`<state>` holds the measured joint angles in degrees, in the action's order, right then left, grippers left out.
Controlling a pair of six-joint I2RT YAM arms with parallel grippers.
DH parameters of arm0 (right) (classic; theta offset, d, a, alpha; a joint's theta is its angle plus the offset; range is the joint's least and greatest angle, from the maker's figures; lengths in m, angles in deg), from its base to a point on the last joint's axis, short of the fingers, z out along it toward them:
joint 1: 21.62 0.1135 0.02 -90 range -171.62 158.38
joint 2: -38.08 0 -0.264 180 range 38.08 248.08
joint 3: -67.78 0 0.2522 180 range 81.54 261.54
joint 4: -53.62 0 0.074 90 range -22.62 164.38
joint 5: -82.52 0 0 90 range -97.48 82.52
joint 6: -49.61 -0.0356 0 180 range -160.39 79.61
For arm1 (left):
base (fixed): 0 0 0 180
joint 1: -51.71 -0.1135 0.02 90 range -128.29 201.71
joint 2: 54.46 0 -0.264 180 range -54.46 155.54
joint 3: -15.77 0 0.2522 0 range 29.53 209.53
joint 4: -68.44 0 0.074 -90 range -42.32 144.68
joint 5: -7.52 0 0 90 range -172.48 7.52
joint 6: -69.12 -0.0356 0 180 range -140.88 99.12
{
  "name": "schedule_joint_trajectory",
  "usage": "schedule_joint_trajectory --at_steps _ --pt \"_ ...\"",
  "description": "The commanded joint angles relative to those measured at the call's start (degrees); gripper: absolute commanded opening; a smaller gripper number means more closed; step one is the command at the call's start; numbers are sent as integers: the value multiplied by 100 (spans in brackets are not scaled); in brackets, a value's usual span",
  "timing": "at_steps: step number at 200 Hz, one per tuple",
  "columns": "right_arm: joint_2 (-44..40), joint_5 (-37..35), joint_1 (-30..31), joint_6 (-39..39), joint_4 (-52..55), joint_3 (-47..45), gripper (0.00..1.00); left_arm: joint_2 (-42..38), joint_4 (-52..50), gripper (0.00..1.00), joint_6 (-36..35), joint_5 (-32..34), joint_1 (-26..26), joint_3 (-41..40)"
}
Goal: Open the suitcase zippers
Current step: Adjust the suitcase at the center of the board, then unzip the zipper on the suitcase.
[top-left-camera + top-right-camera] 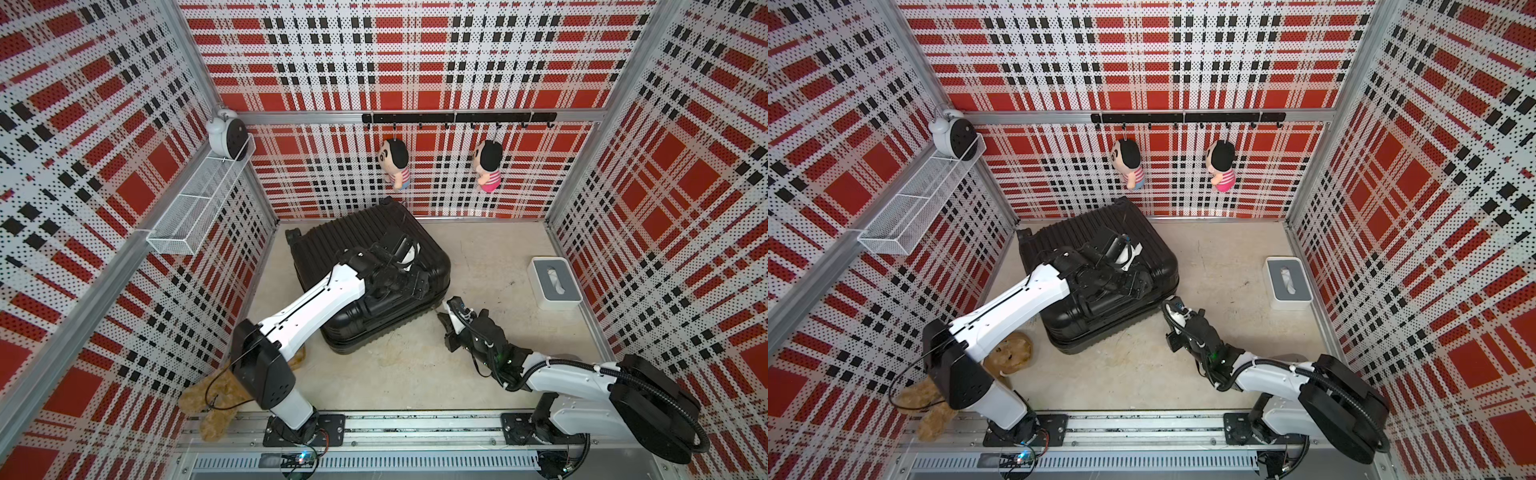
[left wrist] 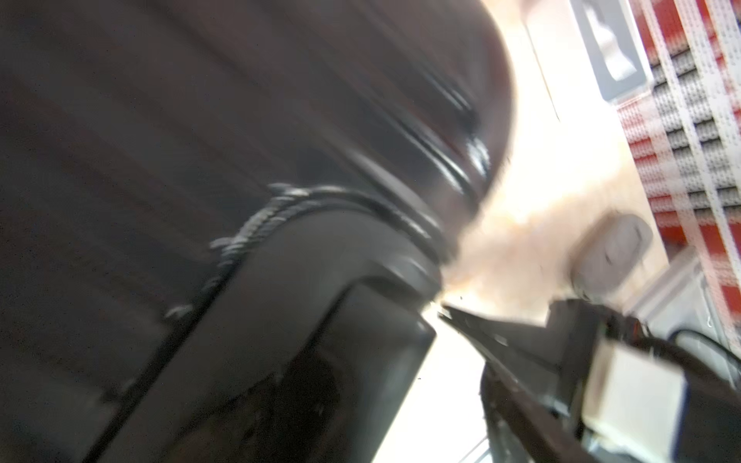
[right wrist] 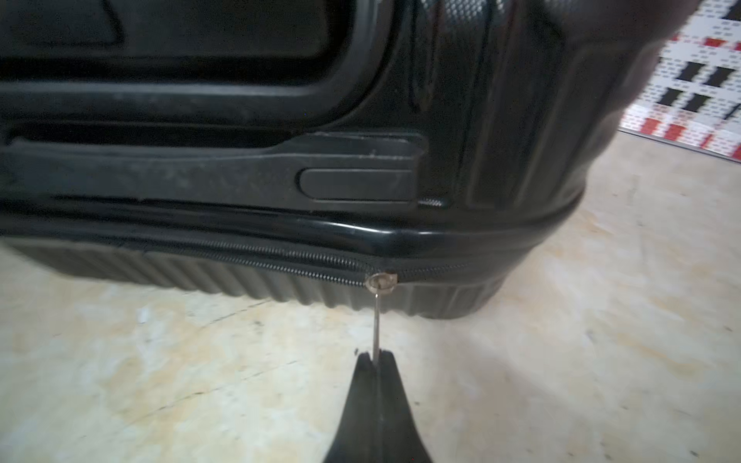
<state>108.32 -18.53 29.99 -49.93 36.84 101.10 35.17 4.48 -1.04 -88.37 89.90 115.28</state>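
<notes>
Brown plush of a teddy bear (image 1: pixel 214 422) lay at the far left, by the base of the left arm (image 1: pixel 316 303). Next came the black suitcase (image 1: pixel 349 237), flat on the pale floor (image 1: pixel 415 374), with that arm stretched over its ribbed shell. The left gripper (image 1: pixel 415 282) hung above the shell's near right part. It was dark against dark in both top views and blurred in its wrist view, but its jaws were spread wide. The zippers (image 3: pixel 288 266) ran along the seam between the shell halves. The slider (image 3: pixel 383 280) sat close to the near right corner, with the teeth parted on the stretch away from that corner. The right gripper (image 3: pixel 375 362), pressed together, pinched the thin metal pull (image 3: pixel 376 320) running from that slider. Well to the right stood a white tissue box (image 1: pixel 570 291).
</notes>
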Motion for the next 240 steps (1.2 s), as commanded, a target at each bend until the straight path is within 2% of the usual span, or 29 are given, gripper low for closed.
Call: schedule_joint_trajectory --at_steps 1,16,46,67,84,118,137,168,191,222,226,240 --pt "-111 148 425 -214 170 -244 0 -741 960 96 686 2258 -752 -595" --pt "21 149 488 -228 158 -219 0 -1430 937 96 1122 2287 -891 -1282" --pt "217 55 943 -162 -57 -88 0 -2767 635 97 1968 2996 -1126 -2419" --pt "566 -38 1462 -49 -310 106 0 -3560 577 98 2151 3072 -1576 -2876" --pt "982 -12 1834 0 -678 316 0 -3902 505 98 2074 2905 -2008 -2962" --pt "2279 304 2216 20 -1169 1294 0 -4005 458 95 2117 1920 -2158 -3014" --pt "3012 365 2221 -21 -1188 2070 0 -4244 399 93 2513 1370 -2065 -3156" --pt "3831 220 2166 88 -1156 2937 0 -4672 -408 88 3211 1283 -2048 -3157" --pt "4054 443 2151 54 -1206 3173 0 -4729 -667 81 3659 1047 -2151 -3302" --pt "4134 516 2151 -30 -1269 3153 0 -4333 -854 74 4033 1091 -2353 -3177" --pt "4133 516 2151 -30 -1276 3137 0 -4274 -823 73 4038 1042 -2556 -3163" --pt "4113 529 2151 -15 -1280 3107 0 -4069 -740 68 4032 905 -2731 -3137"
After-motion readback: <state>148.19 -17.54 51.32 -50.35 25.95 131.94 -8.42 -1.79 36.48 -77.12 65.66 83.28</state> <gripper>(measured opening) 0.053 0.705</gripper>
